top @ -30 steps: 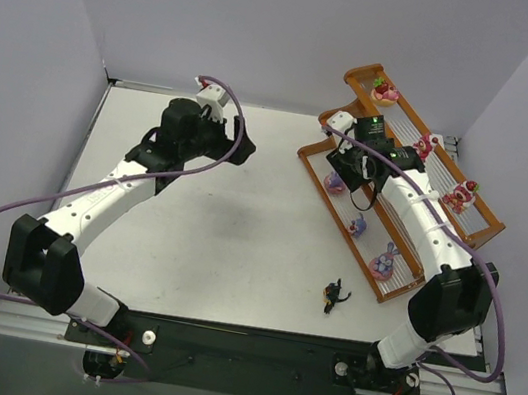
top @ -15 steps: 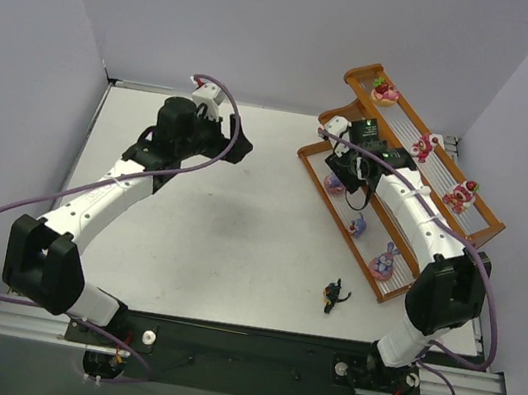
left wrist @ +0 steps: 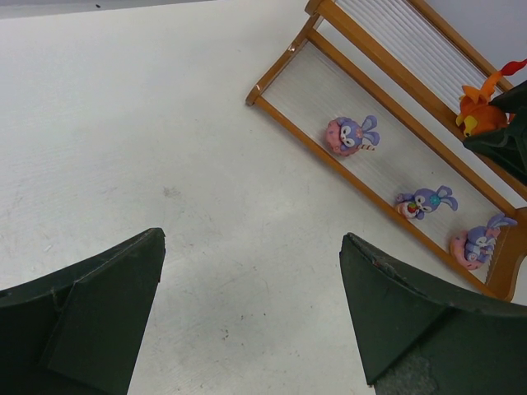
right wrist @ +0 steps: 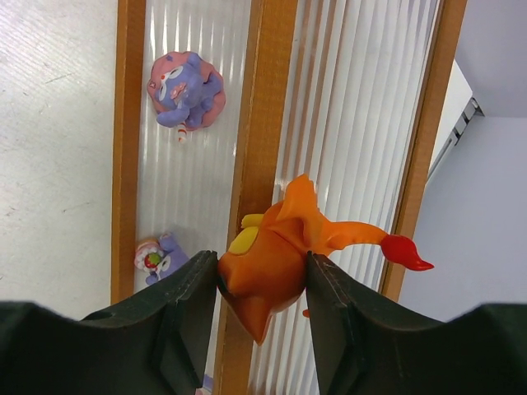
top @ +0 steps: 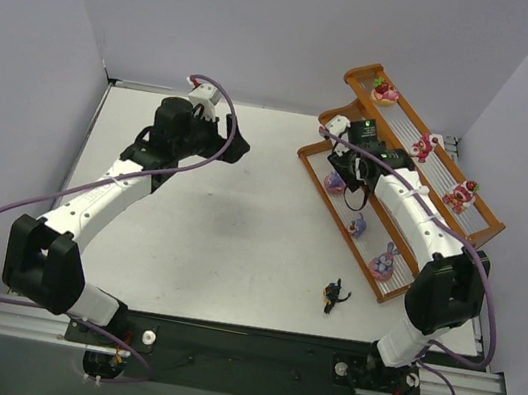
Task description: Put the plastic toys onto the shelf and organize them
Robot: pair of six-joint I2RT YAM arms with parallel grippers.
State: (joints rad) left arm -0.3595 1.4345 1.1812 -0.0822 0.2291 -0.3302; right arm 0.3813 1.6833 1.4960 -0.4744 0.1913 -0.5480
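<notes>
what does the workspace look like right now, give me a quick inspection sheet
surface: white table, bare apart from one toy
job's things: shelf at the far right; three pink toys on its top tier; three purple toys on its bottom tier; orange toy held over the rail between the bottom and middle tiers; black toy on the table in front of the shelf
clutter: nothing seen
grippers: left gripper open and empty, over bare table; right gripper closed on the orange toy
cables: purple cables loop along both arms, clear of the toys
surroundings: grey walls on three sides
</notes>
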